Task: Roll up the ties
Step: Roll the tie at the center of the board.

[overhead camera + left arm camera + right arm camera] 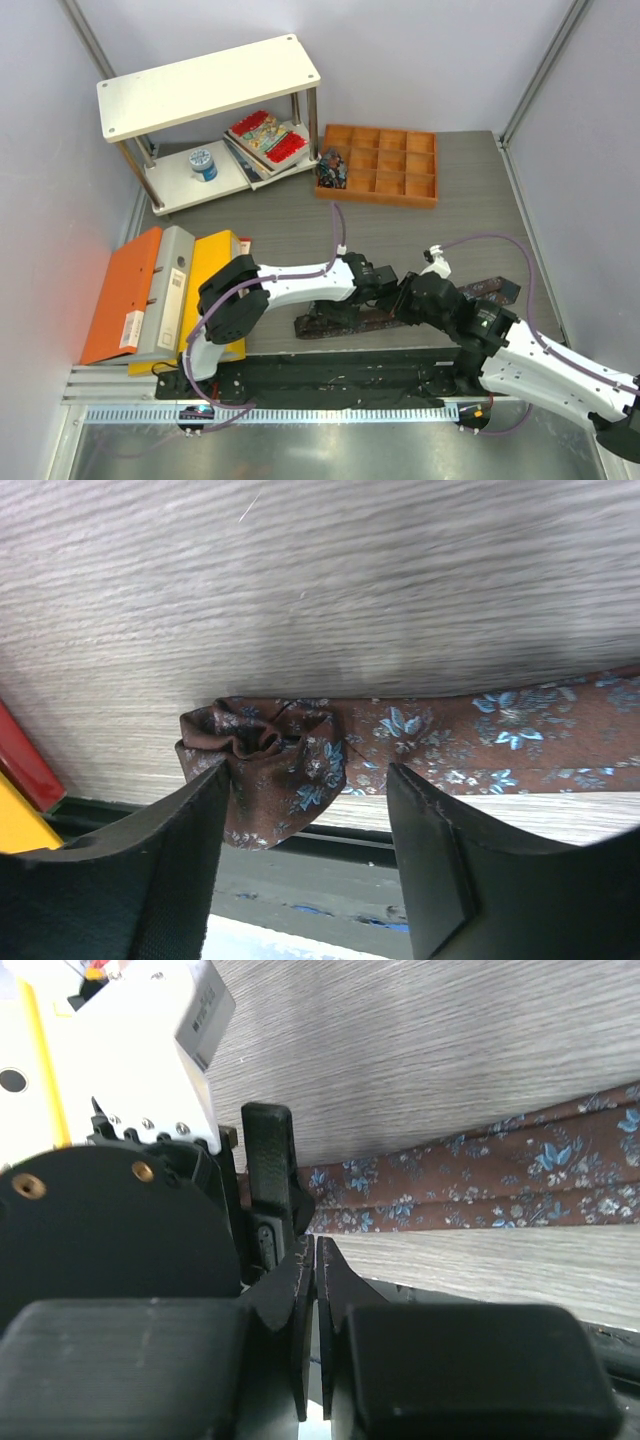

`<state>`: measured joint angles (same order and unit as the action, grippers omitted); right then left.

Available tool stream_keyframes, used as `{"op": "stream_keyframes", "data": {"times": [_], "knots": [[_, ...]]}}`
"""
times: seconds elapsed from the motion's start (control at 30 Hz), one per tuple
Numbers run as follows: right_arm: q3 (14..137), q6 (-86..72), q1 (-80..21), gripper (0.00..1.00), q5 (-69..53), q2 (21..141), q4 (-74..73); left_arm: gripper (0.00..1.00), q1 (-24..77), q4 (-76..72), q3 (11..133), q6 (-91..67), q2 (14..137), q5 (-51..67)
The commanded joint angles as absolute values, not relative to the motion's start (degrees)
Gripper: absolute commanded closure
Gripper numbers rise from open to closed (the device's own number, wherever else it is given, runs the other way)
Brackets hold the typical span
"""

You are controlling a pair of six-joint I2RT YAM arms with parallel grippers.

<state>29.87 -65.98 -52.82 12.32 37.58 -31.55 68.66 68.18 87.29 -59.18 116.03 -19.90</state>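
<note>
Lying limp between the left gripper's (310, 780) spread jaws, gripped by neither, the tie (470, 740) looks soft and slippery; pinch squarely across its rolled end (262, 748). The right gripper (316, 1260) is closed just short of it, seemingly empty.

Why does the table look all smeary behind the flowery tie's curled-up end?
Left wrist view: the far table is blurred, maybe from focus or motion; the tie nearby looks sharper. Right wrist view: table grain crisp, white casing washed out. Top external view: even light, sharp.
</note>
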Motion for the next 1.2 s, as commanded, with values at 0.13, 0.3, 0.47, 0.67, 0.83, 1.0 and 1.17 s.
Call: {"op": "stream_keyframes", "data": {"times": [0.13, 0.3, 0.47, 0.67, 0.83, 1.0, 1.17], "knots": [[29.97, -68.20, -55.19, 0.91, 12.92, 34.28, -32.26, 0.30, 68.91, 68.21, 88.51, -58.89, 111.10, -20.57], [30.41, -68.90, -59.84, 0.91, 13.97, 38.13, -29.71, 0.30, 67.94, 68.64, 86.05, -58.10, 105.75, -22.23], [30.85, -71.19, -66.70, 0.91, 17.92, 45.78, -26.12, 0.39, 62.32, 68.12, 82.10, -54.86, 98.89, -23.12], [33.56, -74.18, -76.01, 0.87, 21.18, 60.62, -18.21, 0.62, 52.48, 62.24, 77.26, -47.56, 96.50, -20.22], [38.40, -72.96, -78.84, 0.86, 21.71, 75.02, -14.33, 0.70, 50.27, 58.45, 79.10, -39.65, 101.76, -16.27], [42.44, -71.28, -78.84, 0.85, 21.97, 81.91, -11.69, 0.74, 50.10, 58.45, 81.30, -37.44, 110.12, -13.02], [45.52, -70.22, -78.66, 0.85, 22.94, 86.74, -11.25, 0.76, 50.10, 54.24, 78.41, -38.05, 111.53, -7.30]]}}
